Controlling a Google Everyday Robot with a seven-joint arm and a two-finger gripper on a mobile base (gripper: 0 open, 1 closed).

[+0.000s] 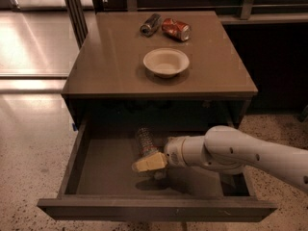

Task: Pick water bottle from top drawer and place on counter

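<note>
The water bottle [144,140], clear and ribbed, lies on the floor of the open top drawer [73,163], near its middle. Only its far part and the tip of its near end show; the rest is hidden behind my gripper. My gripper [147,166] is down inside the drawer, right at the bottle's near end, on the white arm that reaches in from the right. The counter [109,57] is the flat grey-brown cabinet top above the drawer.
A white bowl [166,61] sits mid-counter. A crushed red can [176,29] and a dark silver can [150,24] lie at the counter's back edge. The drawer's front panel [154,210] sticks out toward me. Shiny floor lies to the left.
</note>
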